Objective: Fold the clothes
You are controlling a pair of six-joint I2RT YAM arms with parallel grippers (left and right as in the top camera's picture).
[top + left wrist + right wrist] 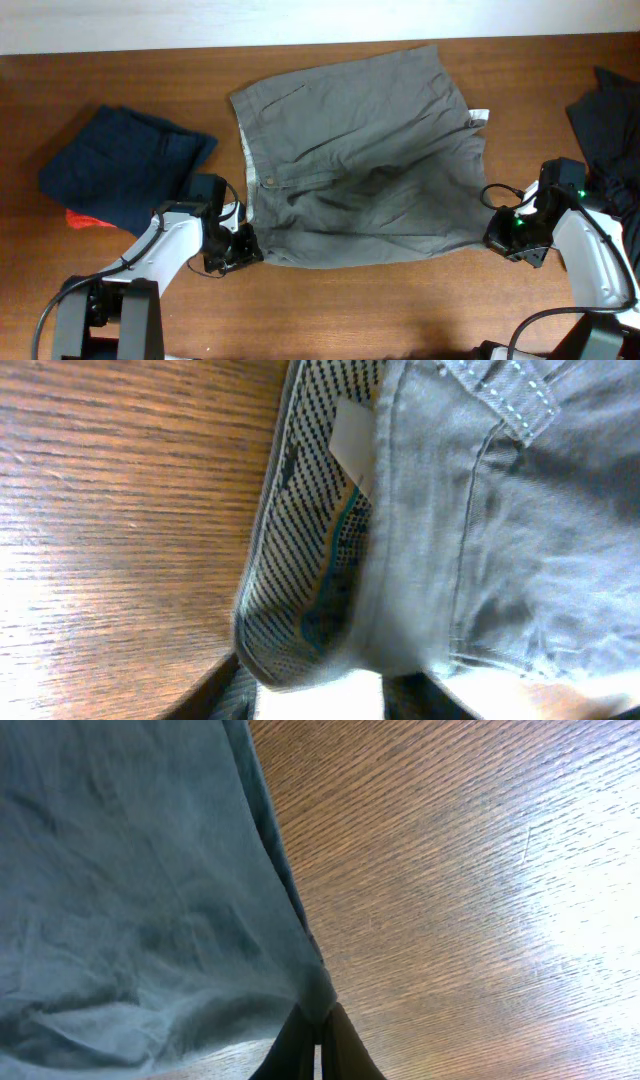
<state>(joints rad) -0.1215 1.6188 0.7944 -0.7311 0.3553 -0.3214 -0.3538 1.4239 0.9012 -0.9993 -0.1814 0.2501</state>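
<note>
Shorts [365, 165] lengthwise left-right, waistband left, legs right

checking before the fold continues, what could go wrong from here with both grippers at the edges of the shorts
1. The right gripper pinches only a thin corner of the shorts; a pull could slip it free.
2. The left gripper is at the waistband corner, but the frames do not show a firm hold there, so one side may lag and skew the fold.
3. The navy garment lies close to the left arm and could get dragged.
</note>
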